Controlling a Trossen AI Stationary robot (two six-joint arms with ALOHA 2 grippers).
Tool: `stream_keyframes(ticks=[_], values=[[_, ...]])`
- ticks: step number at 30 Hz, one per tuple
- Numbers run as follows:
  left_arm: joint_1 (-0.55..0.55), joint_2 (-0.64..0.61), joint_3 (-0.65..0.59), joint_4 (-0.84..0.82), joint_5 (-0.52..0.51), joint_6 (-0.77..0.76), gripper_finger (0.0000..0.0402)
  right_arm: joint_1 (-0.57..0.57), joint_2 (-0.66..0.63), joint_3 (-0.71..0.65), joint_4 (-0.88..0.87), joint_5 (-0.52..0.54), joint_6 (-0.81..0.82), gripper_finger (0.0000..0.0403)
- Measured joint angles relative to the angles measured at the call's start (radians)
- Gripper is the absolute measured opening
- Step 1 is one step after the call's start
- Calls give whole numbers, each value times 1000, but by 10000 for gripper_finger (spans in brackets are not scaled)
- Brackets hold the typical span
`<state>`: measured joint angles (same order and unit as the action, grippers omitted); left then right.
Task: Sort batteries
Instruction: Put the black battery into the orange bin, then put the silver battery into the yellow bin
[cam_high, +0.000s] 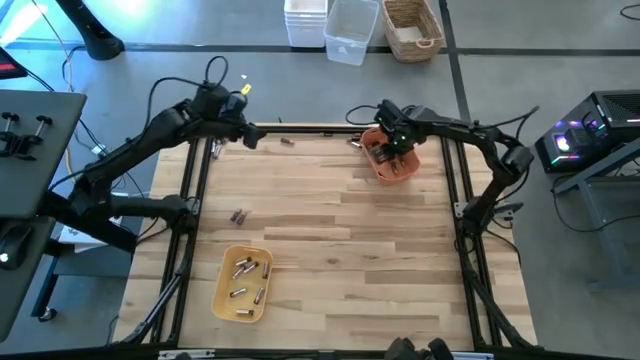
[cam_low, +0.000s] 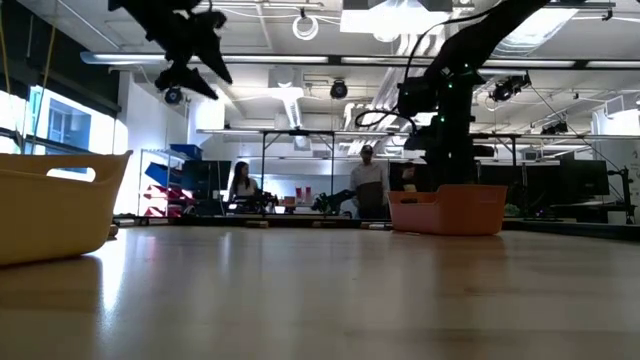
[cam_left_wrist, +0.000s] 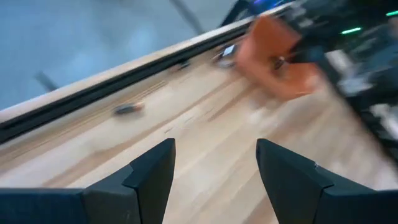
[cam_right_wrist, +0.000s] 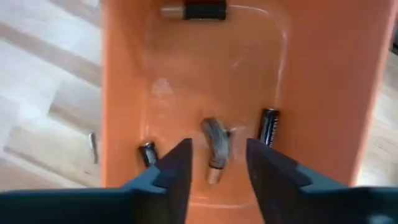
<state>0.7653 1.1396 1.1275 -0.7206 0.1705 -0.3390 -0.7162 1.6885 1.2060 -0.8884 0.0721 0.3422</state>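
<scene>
1. Right between my right gripper fingers, a blurred battery appears to be dropping into the orange tray; the jaws stand parted with nothing clamped between them.
2. Two more dark cells lie on that tray floor beside it, and another rests at the far wall, crosswise to the fingers.
3. From above, the right gripper hangs directly over the orange tray at the table's far right side.
4. My left gripper is open and empty, held near the far left edge.
5. Ahead of it a loose battery lies near the table's back rail, its long axis along the rail; the left arm is the nearer one for it, I judge.
6. Other cells sit in the yellow tray and in a small cluster on the bare wood.
7. Trays are smooth moulded plastic; cells are slick metal cylinders, likely to roll on the planked wood.
</scene>
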Motion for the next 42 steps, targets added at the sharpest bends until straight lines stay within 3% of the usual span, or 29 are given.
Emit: stream_keyframes(ticks=[4, 8, 10, 15, 19, 23, 27, 31, 42], values=[[60, 80, 0, -25, -81, 34, 218, 5, 0, 34, -8, -32, -9, 190], [167, 179, 0, -41, -335, 14, 215, 3, 0, 86, -6, -56, -3, 199], [224, 248, 0, -60, -401, -7, 209, 3, 0, 109, -5, -74, -2, 200], [338, 421, 2, -61, -423, -82, 190, 3, 0, 161, -4, -124, -2, 201], [335, 503, 55, -4, -495, -164, 177, 5, 0, 186, -2, -155, 1, 202], [341, 581, 97, -19, -494, -142, 154, 14, 0, 190, -4, -158, -2, 202], [352, 649, 109, -52, -515, -54, 89, 26, 0, 190, -2, -159, -7, 202], [348, 685, 133, -71, -548, -58, 11, 41, 0, 190, -1, -159, -10, 202], [357, 704, 170, -69, -558, -419, 1, 78, 0, 191, 18, -158, -36, 202]])
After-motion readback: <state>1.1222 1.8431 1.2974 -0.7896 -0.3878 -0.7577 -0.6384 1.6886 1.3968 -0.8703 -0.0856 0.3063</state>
